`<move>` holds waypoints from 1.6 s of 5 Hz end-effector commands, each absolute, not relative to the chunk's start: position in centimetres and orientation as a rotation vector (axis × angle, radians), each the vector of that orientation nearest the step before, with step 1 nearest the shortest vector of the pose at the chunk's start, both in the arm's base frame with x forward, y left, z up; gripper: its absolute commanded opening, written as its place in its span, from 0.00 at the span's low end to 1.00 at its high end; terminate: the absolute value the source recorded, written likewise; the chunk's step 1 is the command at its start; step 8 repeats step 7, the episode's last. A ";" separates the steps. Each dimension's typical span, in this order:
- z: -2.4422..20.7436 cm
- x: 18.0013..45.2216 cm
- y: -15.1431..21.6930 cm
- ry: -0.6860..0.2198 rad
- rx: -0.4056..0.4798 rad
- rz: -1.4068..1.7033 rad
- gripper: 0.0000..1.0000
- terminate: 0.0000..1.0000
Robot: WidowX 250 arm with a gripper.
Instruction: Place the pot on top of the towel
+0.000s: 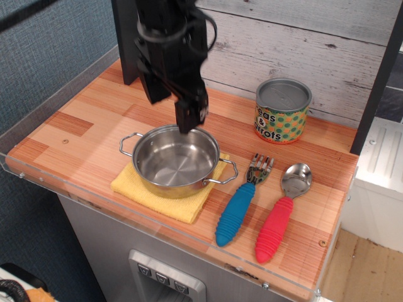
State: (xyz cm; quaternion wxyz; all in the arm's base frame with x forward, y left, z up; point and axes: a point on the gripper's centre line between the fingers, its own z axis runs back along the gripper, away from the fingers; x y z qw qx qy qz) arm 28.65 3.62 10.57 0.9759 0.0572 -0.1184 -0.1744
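Note:
The shiny steel pot (pixel 175 162) with two wire loop handles sits upright on the yellow towel (pixel 162 194) near the front edge of the wooden counter. My gripper (pixel 171 107) hangs above the far rim of the pot, clear of it, with its two black fingers apart and nothing between them. One finger (pixel 191 112) ends just over the pot's back edge.
A green-and-orange dotted tin can (pixel 282 111) stands at the back right. A blue-handled fork (pixel 238 206) and a red-handled spoon (pixel 281 214) lie to the right of the pot. A clear rim (pixel 157 226) edges the counter's front.

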 end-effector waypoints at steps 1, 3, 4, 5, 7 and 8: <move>11.9 28.5 8.8 -0.245 0.165 -0.155 1.00 0.00; 10.7 27.9 14.4 -0.215 0.175 -0.029 1.00 0.00; 10.6 28.2 16.6 -0.225 0.183 0.024 1.00 0.00; 10.7 28.4 17.5 -0.249 0.205 0.052 1.00 0.00; 10.7 28.4 17.5 -0.249 0.205 0.052 1.00 1.00; 10.7 28.4 17.5 -0.249 0.205 0.052 1.00 1.00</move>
